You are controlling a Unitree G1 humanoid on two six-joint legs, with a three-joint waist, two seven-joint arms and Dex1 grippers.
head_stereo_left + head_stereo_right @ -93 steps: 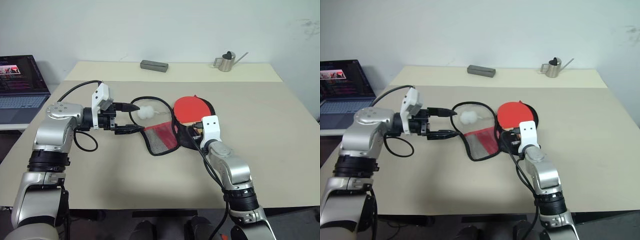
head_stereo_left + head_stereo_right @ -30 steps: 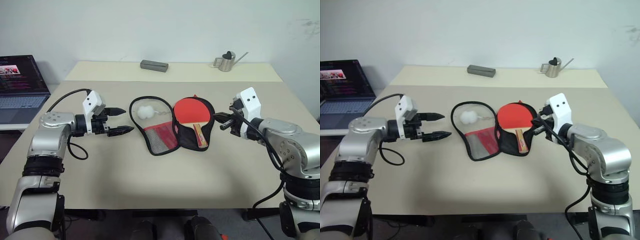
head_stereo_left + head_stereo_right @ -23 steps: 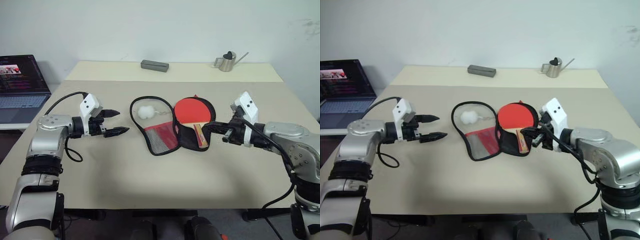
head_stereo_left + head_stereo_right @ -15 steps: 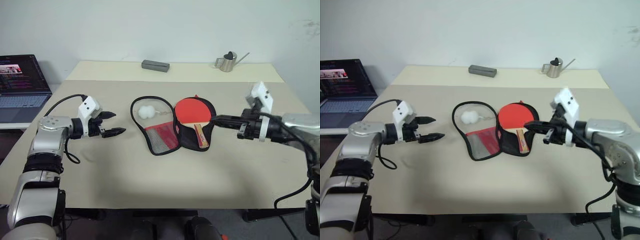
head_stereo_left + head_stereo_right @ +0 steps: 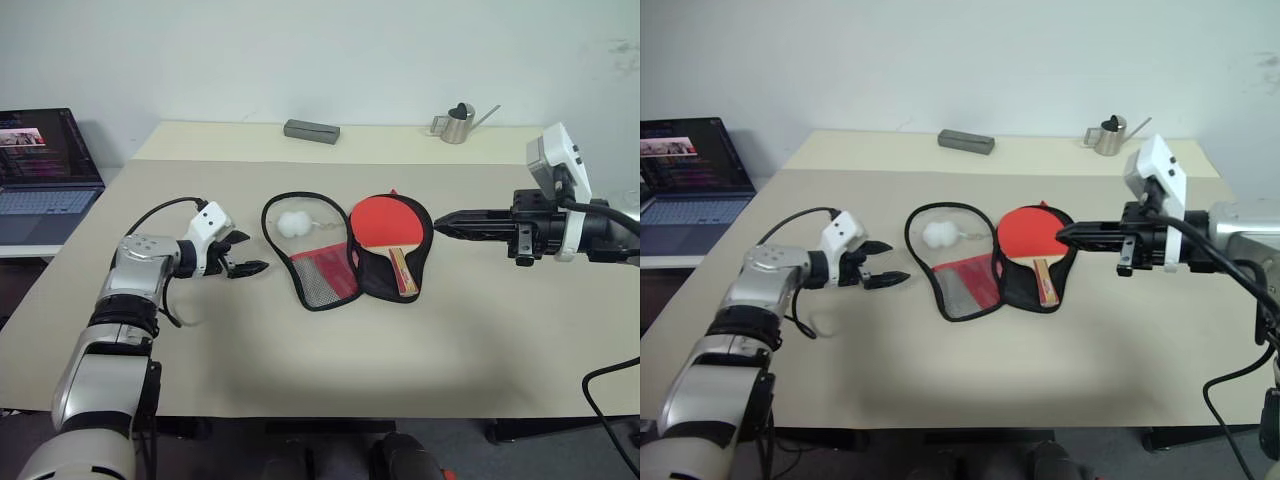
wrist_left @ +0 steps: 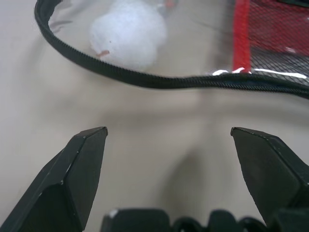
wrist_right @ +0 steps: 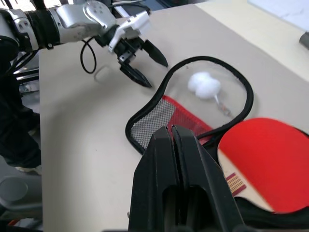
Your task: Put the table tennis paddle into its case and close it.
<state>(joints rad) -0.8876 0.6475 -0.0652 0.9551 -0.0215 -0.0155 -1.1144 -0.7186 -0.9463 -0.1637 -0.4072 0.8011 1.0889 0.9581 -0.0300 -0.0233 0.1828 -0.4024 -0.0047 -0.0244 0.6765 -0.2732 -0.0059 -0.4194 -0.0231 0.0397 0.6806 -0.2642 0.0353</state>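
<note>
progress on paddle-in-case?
Done: the paddle lies on the black half of the open case. In hand: nothing; the right gripper is shut and empty, in the air beside the paddle, and the left gripper is open, low over the table beside the case's zip edge. Left: fold the flap over and zip it.

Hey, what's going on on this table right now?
A two-armed robot is packing a table tennis paddle into its case. The case lies unzipped and spread flat, with the paddle resting on its right half. Neither gripper holds anything: the left gripper is open, low over the table just left of the case, and the right gripper is shut, raised to the right of the paddle.
</note>
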